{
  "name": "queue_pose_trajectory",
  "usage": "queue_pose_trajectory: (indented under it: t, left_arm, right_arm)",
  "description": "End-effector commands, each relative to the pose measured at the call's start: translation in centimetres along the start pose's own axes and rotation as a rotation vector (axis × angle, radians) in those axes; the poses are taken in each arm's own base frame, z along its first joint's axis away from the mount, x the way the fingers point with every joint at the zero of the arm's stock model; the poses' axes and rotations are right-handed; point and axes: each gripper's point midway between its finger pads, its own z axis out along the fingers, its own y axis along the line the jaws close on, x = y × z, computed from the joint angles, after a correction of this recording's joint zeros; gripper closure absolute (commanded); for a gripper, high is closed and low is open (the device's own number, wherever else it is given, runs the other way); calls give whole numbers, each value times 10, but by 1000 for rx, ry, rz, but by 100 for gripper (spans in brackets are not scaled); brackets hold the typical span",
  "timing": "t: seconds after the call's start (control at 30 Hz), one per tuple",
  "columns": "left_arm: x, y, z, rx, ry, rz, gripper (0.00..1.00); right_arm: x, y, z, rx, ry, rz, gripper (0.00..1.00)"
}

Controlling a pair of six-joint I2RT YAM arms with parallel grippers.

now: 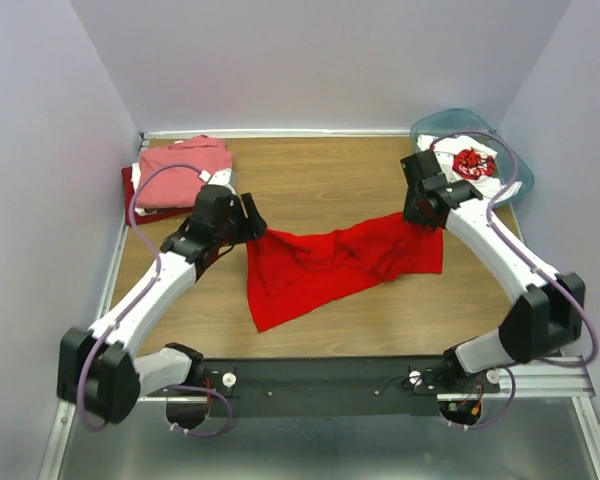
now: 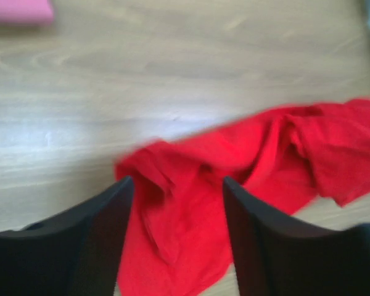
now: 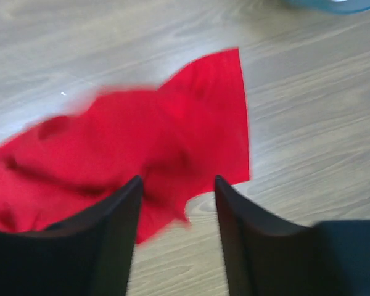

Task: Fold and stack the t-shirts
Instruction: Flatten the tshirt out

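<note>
Red shirt (image 1: 330,262) lies crumpled and unfolded on the table (image 1: 320,175). Its near end is just on the arm side of the teal bin (image 1: 455,116), and it runs away from the bin across the table. Long axis is roughly side to side. The end far from the bin is wider and sags toward the arm bases.

Right gripper (image 1: 420,214) sits over the bin-side end, just short of the bin. In the wrist view the fingers are apart, with cloth on the wood beyond them and nothing pinched.

Left gripper (image 1: 252,218) is well away from the bin, over the shirt's opposite upper corner. Its fingers are also spread. The left wrist view shows a rumpled fold of red (image 2: 234,163) lying between and ahead of them, not gripped.

So there's one arm per end and neither is clearly closer. My guess is the next move depends on each gripper dropping onto its own corner, then pulling along that axis to flatten the shirt.

- **Bin:** holds a white shirt with red print (image 1: 470,160), bunched up.
- **Folded pile:** far across the table from the bin, at the opposite back corner. Pink shirt (image 1: 185,165) is on top, with a darker red one (image 1: 129,185) showing at the edge beneath.
</note>
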Motion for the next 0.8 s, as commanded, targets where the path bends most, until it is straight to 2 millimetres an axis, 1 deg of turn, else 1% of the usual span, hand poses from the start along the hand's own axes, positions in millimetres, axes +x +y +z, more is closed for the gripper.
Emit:
queue_pose_trajectory:
  t: [0.0,0.03,0.07,0.13,0.17,0.2,0.23,0.3,0.33,0.37,0.4,0.43,0.47,0.5,0.53,0.57,0.67,0.77]
  left_arm:
    - [-2,15,28,-64,14,46,20]
    - [3,18,35,-77,37,55,19]
    - [3,18,35,-80,37,63,19]
    - [9,18,34,-89,41,86,19]
    - [23,25,33,-100,71,88,19]
    - [34,27,33,-100,96,89,19]
    - [55,34,31,-106,144,82,21]
    - [81,37,28,-96,205,69,24]
    - [92,32,24,-82,224,55,29]
    - [112,38,21,-93,266,44,32]
    - [121,40,19,-96,281,33,34]
    - [137,41,17,-103,312,13,37]
    - [139,39,17,-100,317,6,38]
    - [151,37,15,-85,356,0,37]
    - [157,37,15,-92,370,-3,38]
    - [162,33,14,-86,382,2,38]
    - [168,35,16,-100,406,9,37]
    - [177,36,20,-103,441,16,38]
  right_arm:
    - [-1,20,13,-69,27,13,38]
    - [1,28,10,-116,42,29,36]
    - [0,32,7,-142,38,40,35]
    - [10,33,4,-169,56,52,33]
    - [16,32,4,-173,66,53,33]
    - [22,31,4,-177,77,56,33]
    - [37,28,6,-180,102,60,33]
    - [52,24,8,-175,128,66,33]
    - [67,21,9,-173,155,70,33]
    - [71,22,9,-180,159,79,33]
    - [77,20,10,-179,169,83,33]
    - [83,20,10,-188,174,96,33]
    - [87,20,10,-190,183,97,33]
    - [87,20,10,-193,180,102,33]
    - [88,21,10,-197,183,104,33]
    - [89,21,11,-199,184,105,33]
    - [89,24,12,-204,187,105,33]
    - [93,26,16,-209,202,106,32]
